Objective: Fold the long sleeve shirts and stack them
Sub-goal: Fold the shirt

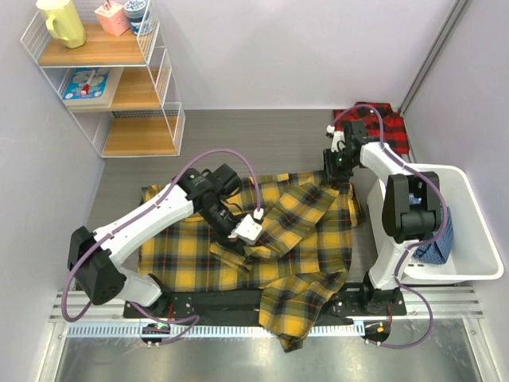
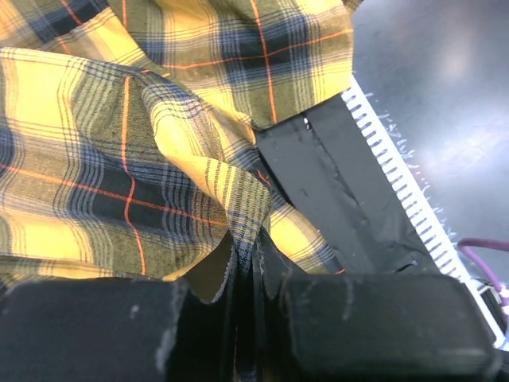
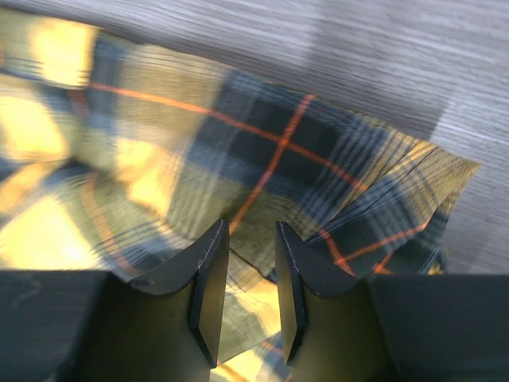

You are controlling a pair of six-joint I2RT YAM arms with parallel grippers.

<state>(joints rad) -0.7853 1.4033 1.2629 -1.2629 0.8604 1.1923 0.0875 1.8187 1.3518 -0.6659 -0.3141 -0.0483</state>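
A yellow plaid long sleeve shirt (image 1: 191, 255) lies spread across the table, rumpled in the middle, with one part hanging over the near edge. My left gripper (image 1: 250, 231) is over its centre, shut on a raised fold of the yellow cloth (image 2: 119, 159), which is pinched between the jaws (image 2: 253, 255). My right gripper (image 1: 338, 171) is at the shirt's far right corner. In the right wrist view its jaws (image 3: 251, 231) stand a little apart just above the plaid cloth (image 3: 262, 151), which is blurred. A folded red-and-black shirt (image 1: 374, 119) lies at the back right.
A white bin (image 1: 477, 231) with a blue cloth (image 1: 436, 243) inside it stands at the right. A wire shelf (image 1: 119, 79) with small items is at the back left. A black strip (image 2: 334, 183) runs along the table's near edge.
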